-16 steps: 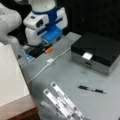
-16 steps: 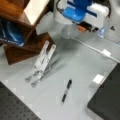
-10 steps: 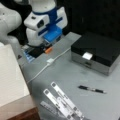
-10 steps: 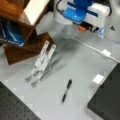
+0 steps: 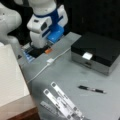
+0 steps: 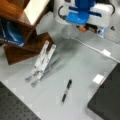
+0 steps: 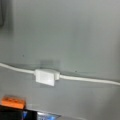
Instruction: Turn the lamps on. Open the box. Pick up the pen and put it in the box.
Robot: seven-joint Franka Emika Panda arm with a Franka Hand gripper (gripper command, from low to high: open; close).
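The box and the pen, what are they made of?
The box: its lid looks like matte black plastic or leatherette, with no shine; its sides look like brushed silver metal, pale grey and smooth. It is shut. The pen looks like glossy black plastic with a pale, maybe metal, middle; it lies on the table. The gripper can be seen.
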